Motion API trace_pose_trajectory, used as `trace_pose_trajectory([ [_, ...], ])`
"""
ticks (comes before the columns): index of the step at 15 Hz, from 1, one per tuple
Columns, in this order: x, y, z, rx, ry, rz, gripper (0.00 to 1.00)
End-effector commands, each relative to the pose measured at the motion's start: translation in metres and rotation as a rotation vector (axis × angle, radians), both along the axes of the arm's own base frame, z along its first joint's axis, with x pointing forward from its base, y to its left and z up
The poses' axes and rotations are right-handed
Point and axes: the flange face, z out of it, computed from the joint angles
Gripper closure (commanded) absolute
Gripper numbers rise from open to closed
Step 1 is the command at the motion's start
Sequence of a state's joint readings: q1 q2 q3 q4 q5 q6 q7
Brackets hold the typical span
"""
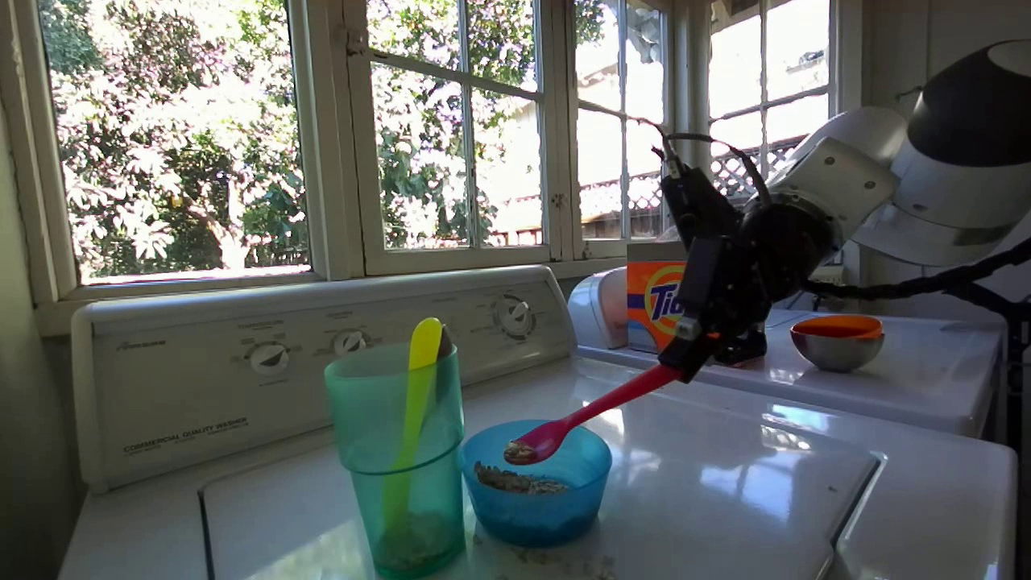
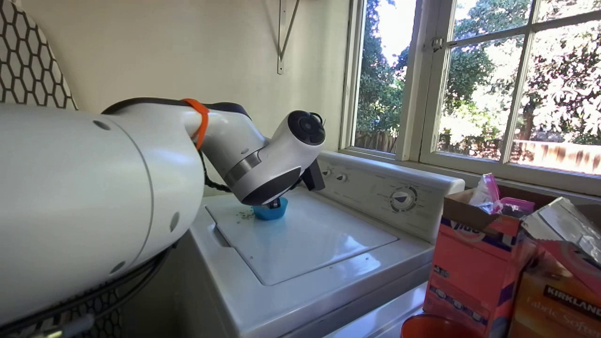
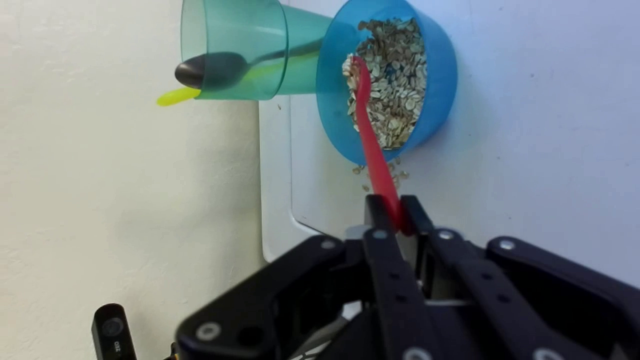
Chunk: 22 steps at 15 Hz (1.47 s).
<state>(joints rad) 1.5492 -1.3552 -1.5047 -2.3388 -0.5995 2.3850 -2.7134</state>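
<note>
The hand (image 1: pixel 683 364) holds a spoon (image 1: pixel 592 411) of flakes (image 1: pixel 519 453) over the blue bowl (image 1: pixel 548 519); a yellow handle (image 1: pixel 424 346) leans in the cup (image 1: pixel 441 451).

We record daylight from windows (image 1: pixel 419 161) beyond the end effector (image 1: pixel 683 362); in both exterior views they partly blow out to white. Backlit, it shows near-black with little detail. Below it, glare patches mark the washer lid (image 1: pixel 709 515). In the wrist view we find more even light.

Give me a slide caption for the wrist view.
Gripper pinching a red spoon of oats over a blue bowl, beside a green cup.
</note>
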Motion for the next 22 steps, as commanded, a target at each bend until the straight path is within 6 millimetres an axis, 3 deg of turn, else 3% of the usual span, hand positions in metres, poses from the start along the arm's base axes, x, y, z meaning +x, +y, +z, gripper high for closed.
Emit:
trace_pose_trajectory([
  [1,-0.001,-0.006,0.004,0.022,-0.032,0.021,0.97],
  [22,0.004,0.013,0.087,-0.004,-0.167,0.072,0.97],
])
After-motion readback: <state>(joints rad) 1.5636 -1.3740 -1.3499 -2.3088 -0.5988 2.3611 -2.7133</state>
